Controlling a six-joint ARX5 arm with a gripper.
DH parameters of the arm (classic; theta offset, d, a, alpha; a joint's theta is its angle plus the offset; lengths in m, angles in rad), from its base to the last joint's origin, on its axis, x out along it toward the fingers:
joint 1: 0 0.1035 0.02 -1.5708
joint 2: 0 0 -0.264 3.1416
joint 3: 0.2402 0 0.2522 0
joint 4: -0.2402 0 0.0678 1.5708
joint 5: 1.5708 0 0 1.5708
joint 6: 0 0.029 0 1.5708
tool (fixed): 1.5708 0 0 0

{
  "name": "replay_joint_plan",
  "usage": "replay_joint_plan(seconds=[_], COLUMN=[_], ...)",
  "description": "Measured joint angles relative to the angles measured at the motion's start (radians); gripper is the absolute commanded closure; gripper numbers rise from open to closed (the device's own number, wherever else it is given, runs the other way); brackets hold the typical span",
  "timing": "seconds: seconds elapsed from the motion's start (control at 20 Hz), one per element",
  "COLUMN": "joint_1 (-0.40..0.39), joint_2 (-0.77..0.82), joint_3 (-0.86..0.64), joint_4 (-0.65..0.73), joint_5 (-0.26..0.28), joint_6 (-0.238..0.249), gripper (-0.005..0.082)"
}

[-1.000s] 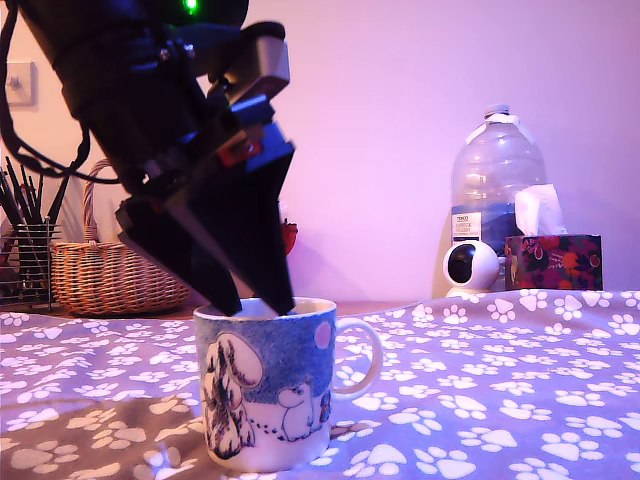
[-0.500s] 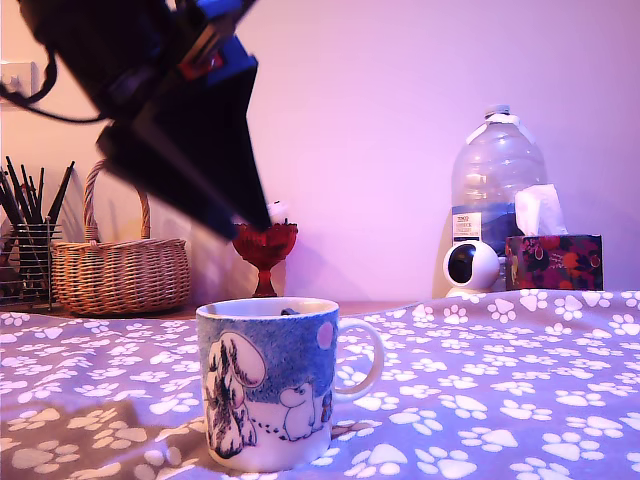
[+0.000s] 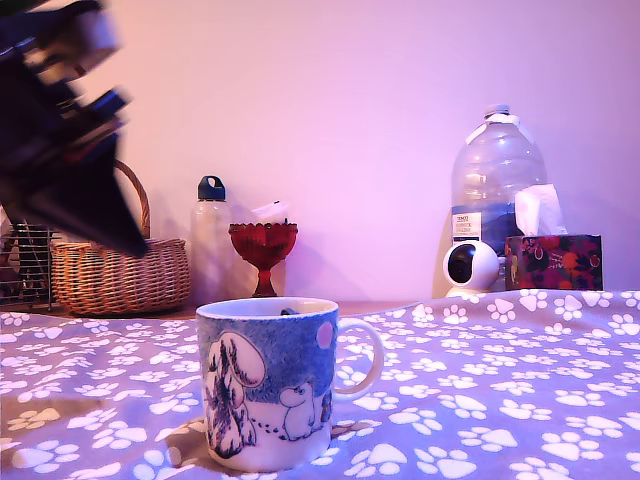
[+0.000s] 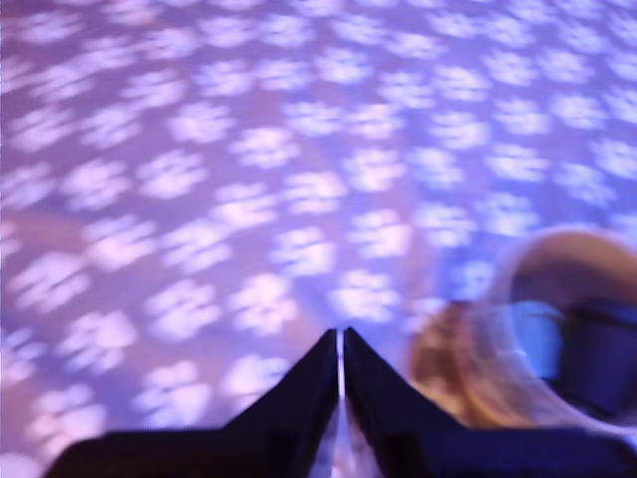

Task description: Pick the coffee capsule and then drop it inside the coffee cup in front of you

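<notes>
1. The coffee cup stands nearest the exterior camera on the paw-print cloth, handle toward that view's right.
2. A small dark speck shows at its rim; I cannot tell whether that is the coffee capsule, though the wrist view shows something dark and light blue inside the cup.
3. The gripper, fingertips pressed together and empty, hangs blurred above and to the exterior view's left of the cup.
4. Farthest back stand a wicker basket and a red goblet.

1. The exterior view sits low at tabletop height, close before the coffee cup, facing the back wall.
2. The wrist view looks down past the gripper; both share the paw-print tablecloth around the cup.
</notes>
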Motion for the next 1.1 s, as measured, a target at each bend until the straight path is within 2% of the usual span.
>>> replay_joint_plan(seconds=[0.2, 0.45, 0.65, 0.75, 0.85, 1.1], joint_1=[0.147, 0.253, 0.333, 0.358, 0.361, 0.361], joint_2=[-0.053, -0.168, -0.319, -0.402, -0.497, -0.75], joint_3=[-0.052, -0.179, -0.288, -0.321, -0.341, -0.349], joint_4=[0.114, 0.232, 0.243, 0.242, 0.228, 0.083], joint_5=[0.028, 0.029, 0.028, 0.029, 0.038, 0.045], joint_6=[-0.057, -0.073, -0.093, -0.113, -0.154, -0.163], gripper=[0.078, 0.078, 0.078, 0.078, 0.078, 0.078])
